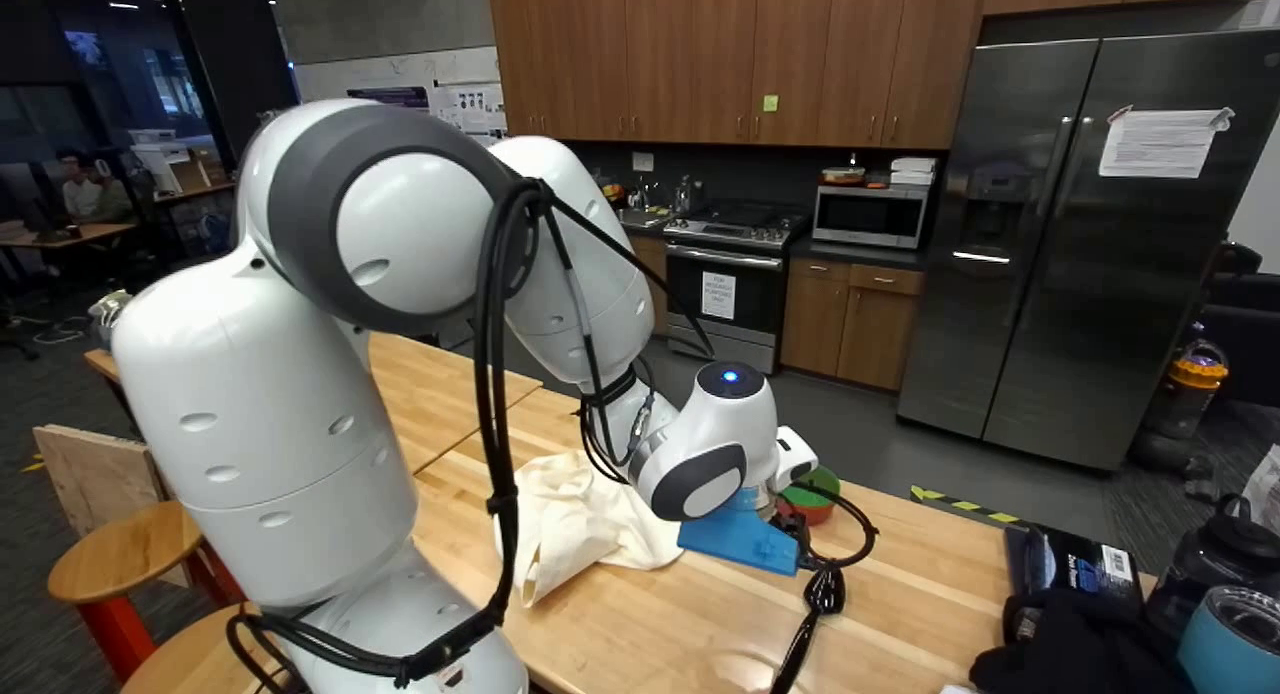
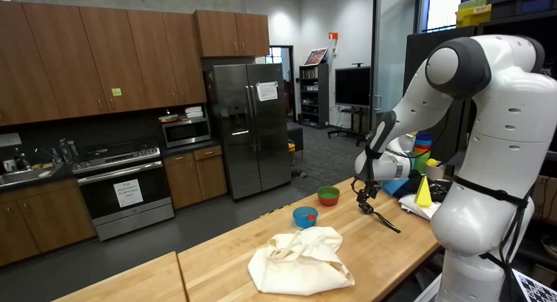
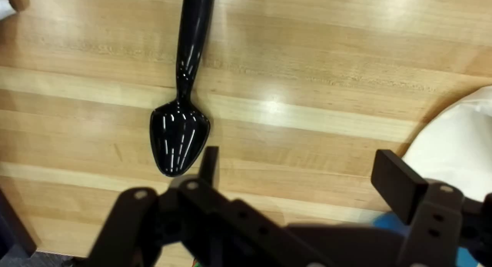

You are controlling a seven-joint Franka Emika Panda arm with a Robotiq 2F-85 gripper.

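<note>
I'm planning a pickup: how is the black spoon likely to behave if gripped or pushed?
The black spoon will probably stay stiff, since its handle looks thick. Its glossy finish suggests it may be slippery. Pushed at one end, it might swivel rather than roll, being long with a broad head.

Counter (image 2: 383, 258): black spoon (image 3: 178, 138), one; cream cloth bag (image 2: 300, 267), one. Stove-side edge: blue bowl (image 2: 301, 223), one; green-and-red bowl (image 2: 328, 200), one or a nested pair, can't tell. Gripper (image 3: 298, 171), one. By the end edge: yellow wedge (image 2: 423, 195), one. Beyond stove-side edge: stove (image 2: 150, 193), one; microwave (image 1: 870, 217), one; fridge (image 2: 261, 162), one.
</note>
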